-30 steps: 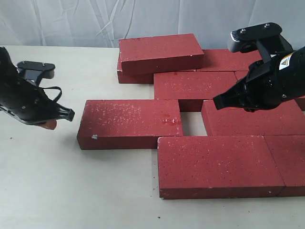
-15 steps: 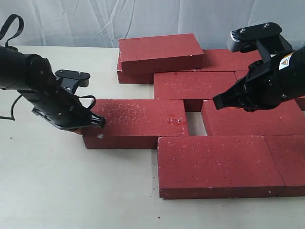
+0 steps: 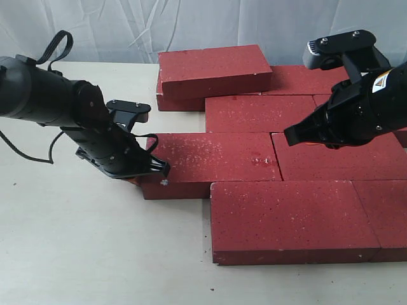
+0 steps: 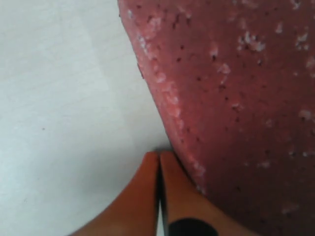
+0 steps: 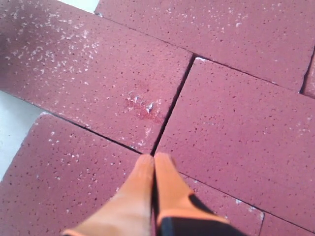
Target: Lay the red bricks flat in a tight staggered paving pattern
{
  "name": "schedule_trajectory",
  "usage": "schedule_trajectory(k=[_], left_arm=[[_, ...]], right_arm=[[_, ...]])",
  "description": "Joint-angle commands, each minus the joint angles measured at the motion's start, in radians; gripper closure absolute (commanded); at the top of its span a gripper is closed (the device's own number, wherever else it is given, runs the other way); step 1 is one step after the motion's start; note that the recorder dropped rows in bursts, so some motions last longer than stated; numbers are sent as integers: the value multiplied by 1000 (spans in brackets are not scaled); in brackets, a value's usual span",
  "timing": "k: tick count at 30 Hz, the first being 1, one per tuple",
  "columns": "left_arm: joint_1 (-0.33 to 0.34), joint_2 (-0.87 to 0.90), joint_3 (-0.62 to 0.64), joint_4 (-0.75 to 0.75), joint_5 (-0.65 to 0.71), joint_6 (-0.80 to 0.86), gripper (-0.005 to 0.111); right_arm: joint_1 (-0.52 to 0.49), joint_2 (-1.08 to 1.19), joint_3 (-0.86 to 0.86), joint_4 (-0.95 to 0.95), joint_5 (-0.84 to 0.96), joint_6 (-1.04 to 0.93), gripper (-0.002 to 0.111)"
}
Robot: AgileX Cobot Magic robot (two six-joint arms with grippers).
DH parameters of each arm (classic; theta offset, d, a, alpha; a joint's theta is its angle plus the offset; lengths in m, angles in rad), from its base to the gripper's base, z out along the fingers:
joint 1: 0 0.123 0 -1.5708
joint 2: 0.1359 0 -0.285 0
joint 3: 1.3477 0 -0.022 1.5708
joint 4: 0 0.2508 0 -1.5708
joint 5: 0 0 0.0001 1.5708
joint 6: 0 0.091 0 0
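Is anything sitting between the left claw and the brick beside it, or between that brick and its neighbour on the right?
Nothing visible. The left gripper sits against the brick's end, and the brick's other end meets its neighbour brick with only a thin seam.

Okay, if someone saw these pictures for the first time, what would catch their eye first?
The patch of red bricks fills the right half of the table, with a stray brick stacked on others at the back. The left claw, shut, presses on the left end of the middle-row brick, while the right claw, also shut, hangs over the bricks on the right.
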Motion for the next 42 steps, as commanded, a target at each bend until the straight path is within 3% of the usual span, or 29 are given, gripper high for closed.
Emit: schedule_trajectory(k=[1,16,27,36,42], left_arm=[[-23,5,-6,-12,-27,-5,107],[-30,1,-6,21,7,-4,107],[21,-99,-6,62,104,-8,107],[95,-103,-6,294,197,-91,107],[132,-110,-2,307,213,-105,107]], right_arm=[[-4,-2,-4,-1,-12,-2,109],[-4,-2,-4,-1,-43,-6,109],[-4,-2,-4,-2,-51,-25,109],[-4,-2,-4,-3,-64,-25,109],[-4,-2,-4,-3,-64,-25,109]])
